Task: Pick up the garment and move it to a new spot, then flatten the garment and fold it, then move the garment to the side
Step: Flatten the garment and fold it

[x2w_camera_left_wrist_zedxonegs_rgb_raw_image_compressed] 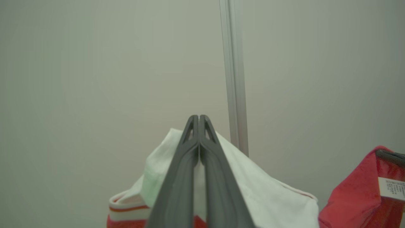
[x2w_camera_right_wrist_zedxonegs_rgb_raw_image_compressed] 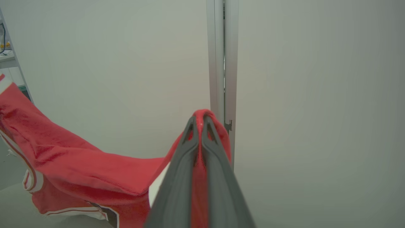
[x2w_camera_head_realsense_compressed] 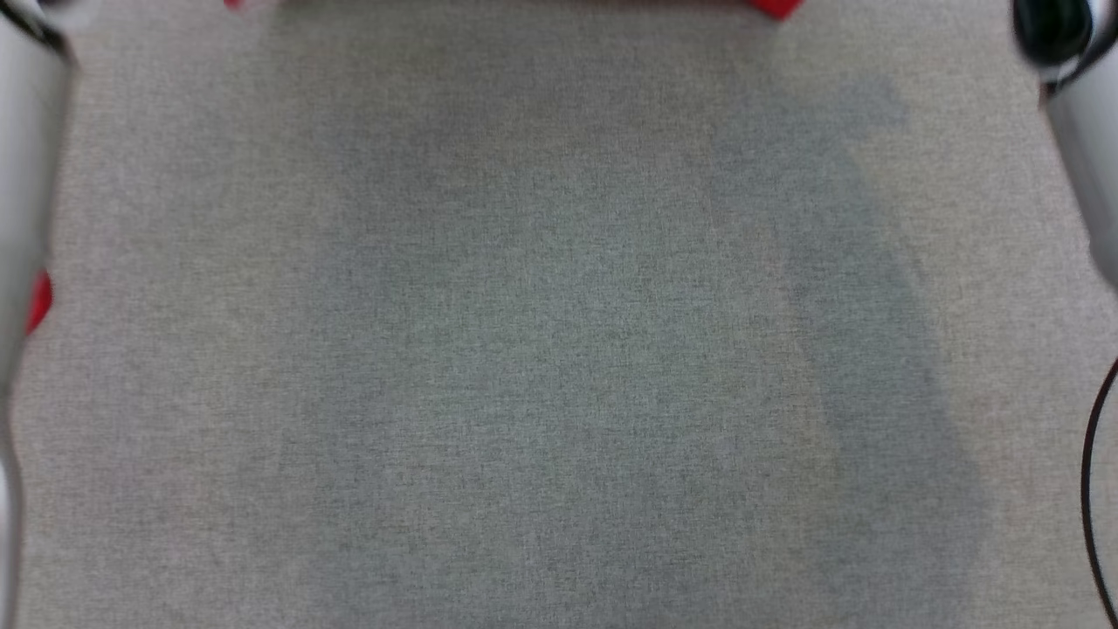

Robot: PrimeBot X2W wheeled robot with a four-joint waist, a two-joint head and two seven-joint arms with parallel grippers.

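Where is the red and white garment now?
In both wrist views, the garment hangs before a pale wall: left gripper pinches white fabric, right gripper red.

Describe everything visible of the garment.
The garment is soft red fabric with a white panel, red-and-white striped trim and a sewn-in printed label. It hangs lifted, sagging between both grippers: the left gripper is shut on the white part, the right gripper on a red fold. Bits of its red show at the head view's top edge.
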